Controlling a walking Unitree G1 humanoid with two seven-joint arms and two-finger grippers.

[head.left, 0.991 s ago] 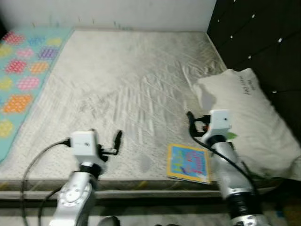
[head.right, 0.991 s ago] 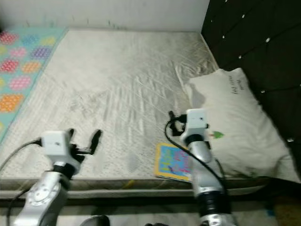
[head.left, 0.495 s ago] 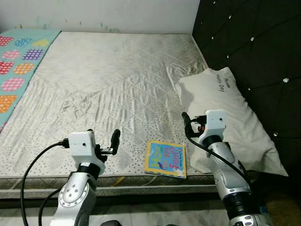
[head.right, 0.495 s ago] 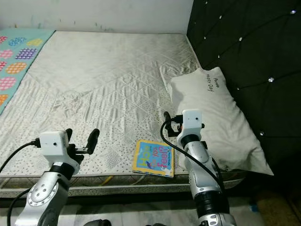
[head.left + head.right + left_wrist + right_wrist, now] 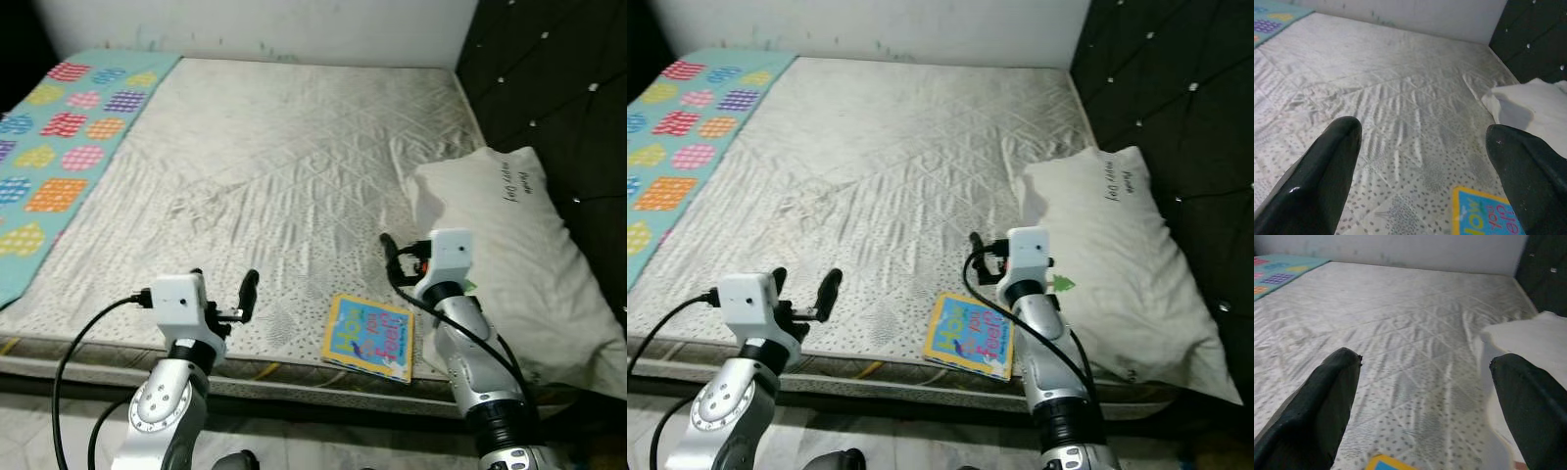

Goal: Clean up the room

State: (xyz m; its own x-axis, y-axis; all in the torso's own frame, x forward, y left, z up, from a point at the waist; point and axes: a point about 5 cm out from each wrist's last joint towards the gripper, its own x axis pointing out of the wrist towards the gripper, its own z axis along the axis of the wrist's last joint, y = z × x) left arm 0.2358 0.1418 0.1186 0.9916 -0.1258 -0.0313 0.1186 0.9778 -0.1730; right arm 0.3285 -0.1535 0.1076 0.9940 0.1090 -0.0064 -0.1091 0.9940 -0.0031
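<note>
A colourful children's book [image 5: 370, 338] lies flat near the front edge of the mattress [image 5: 274, 166], beside a white pillow [image 5: 519, 255]. My left gripper [image 5: 805, 284] hovers open and empty over the front edge, to the left of the book. My right gripper [image 5: 407, 245] is held open and empty just above and behind the book, next to the pillow's corner. In the left wrist view both black fingers [image 5: 1327, 166] stand wide apart, with the book's corner [image 5: 1484, 220] low between them. The right wrist view also has its fingers [image 5: 1327, 396] spread over the bare sheet.
A teal blanket [image 5: 59, 147] with coloured patches covers the mattress's left side. A black tufted headboard [image 5: 558, 88] rises on the right behind the pillow. A white wall [image 5: 265, 24] runs along the far edge. The bed's front edge [image 5: 294, 377] lies just under my arms.
The whole picture has swung sideways, so the camera has moved. Both arms keep the same open pose, and the book and pillow lie where they were.
</note>
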